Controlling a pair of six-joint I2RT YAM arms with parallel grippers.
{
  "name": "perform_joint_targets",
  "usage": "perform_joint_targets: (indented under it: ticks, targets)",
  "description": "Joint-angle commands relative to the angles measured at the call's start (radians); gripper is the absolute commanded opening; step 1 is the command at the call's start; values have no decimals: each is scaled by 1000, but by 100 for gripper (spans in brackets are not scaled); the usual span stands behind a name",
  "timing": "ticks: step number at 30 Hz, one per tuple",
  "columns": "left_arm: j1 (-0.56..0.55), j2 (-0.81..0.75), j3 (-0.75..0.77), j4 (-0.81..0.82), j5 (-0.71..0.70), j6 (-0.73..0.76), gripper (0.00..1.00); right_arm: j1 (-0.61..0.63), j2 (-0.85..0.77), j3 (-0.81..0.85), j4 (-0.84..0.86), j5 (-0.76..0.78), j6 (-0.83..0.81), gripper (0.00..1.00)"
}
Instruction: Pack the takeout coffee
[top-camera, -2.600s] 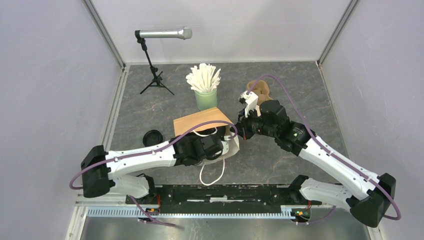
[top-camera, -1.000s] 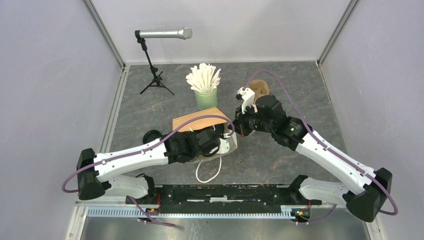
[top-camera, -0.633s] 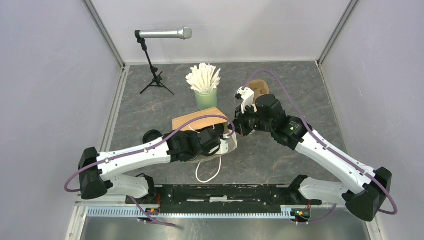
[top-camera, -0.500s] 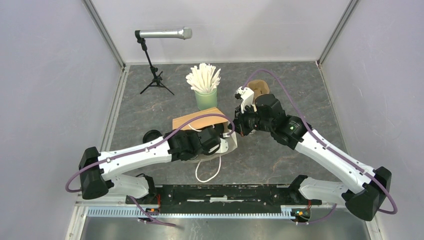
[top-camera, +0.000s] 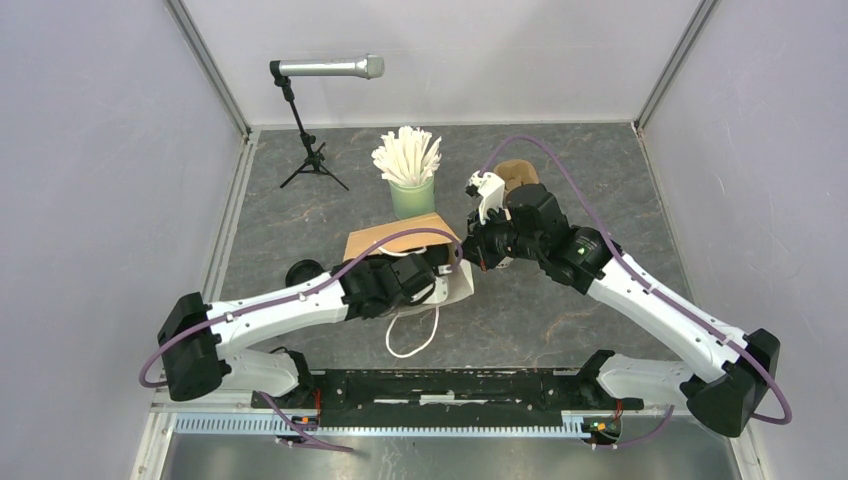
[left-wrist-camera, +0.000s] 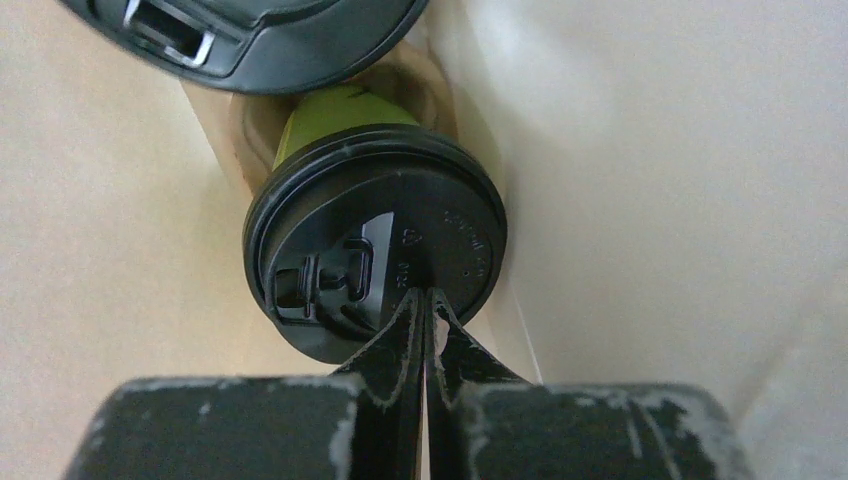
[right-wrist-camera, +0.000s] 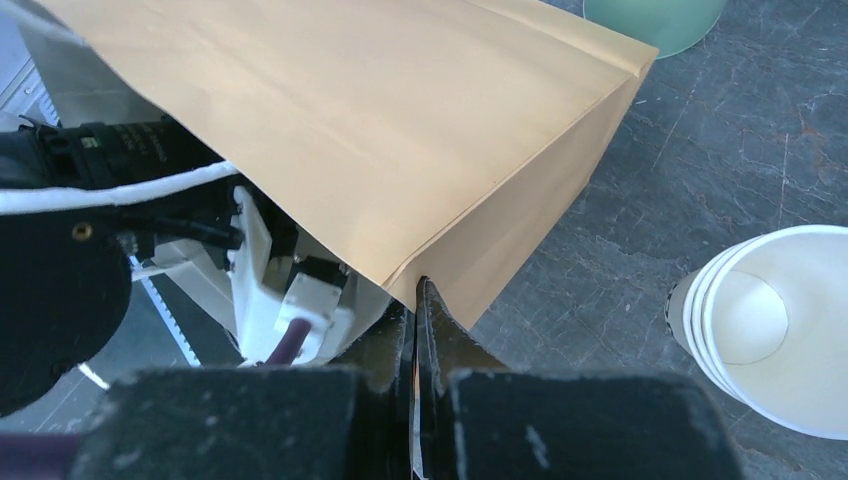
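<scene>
Reaching into the paper bag (right-wrist-camera: 350, 130), the left gripper (left-wrist-camera: 425, 300) has its fingers pressed together, tips at the black lid (left-wrist-camera: 400, 200) of the olive-green cup (left-wrist-camera: 330, 112), which sits inside the bag against its wall. A second black lid (left-wrist-camera: 260, 40) shows just beyond. The right gripper (right-wrist-camera: 415, 295) is pinched tight on the bag's edge, the stack of cream cups (right-wrist-camera: 770, 330) nearby on the table (right-wrist-camera: 650, 200).

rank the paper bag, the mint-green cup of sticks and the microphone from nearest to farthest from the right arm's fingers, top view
1. paper bag: its right edge meets the right fingers.
2. mint-green cup of sticks: just behind the bag, further left.
3. microphone: on its stand in the far back-left corner.
</scene>
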Motion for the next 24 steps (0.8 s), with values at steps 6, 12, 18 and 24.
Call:
perform_joint_targets:
  ticks: [6,12,18,24]
  targets:
    - [89,7,-6,126,-14,103,5,-2,6,55,1,-20,-15,0]
    - [95,24,7,163,7,113,5,-1,14,50,14,-37,-15,0]
    - [107,43,20,196,-5,140,5,-1,18,48,21,-47,-10,0]
    - [128,67,37,216,-7,154,5,-1,19,47,24,-52,-5,0]
